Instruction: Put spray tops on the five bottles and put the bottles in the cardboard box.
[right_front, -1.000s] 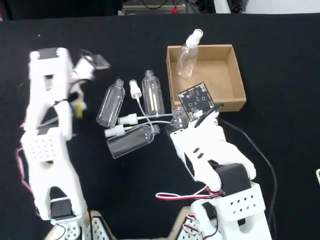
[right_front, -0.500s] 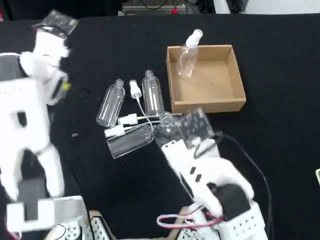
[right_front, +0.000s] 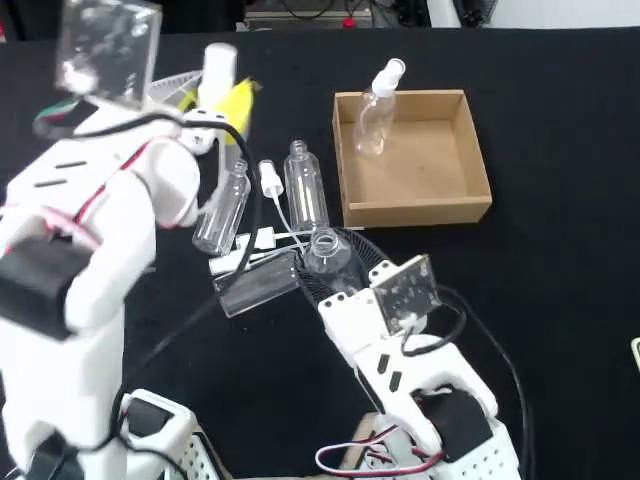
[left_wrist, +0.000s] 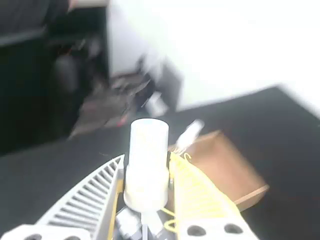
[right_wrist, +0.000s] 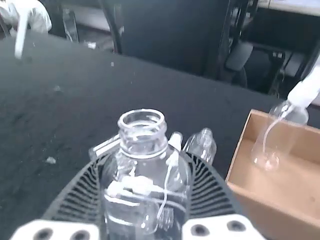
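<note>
Our right gripper clasps the bottle upright, mouth open upward, while our left gripper pinches a spray top well apart from that mouth.

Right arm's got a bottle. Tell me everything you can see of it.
The bottle is clear, plastic by its look, round, with an open neck and no spray top. It stands upright, clamped at its body between the right gripper's black ribbed fingers. In the high view it is just short of the box's near wall.
</note>
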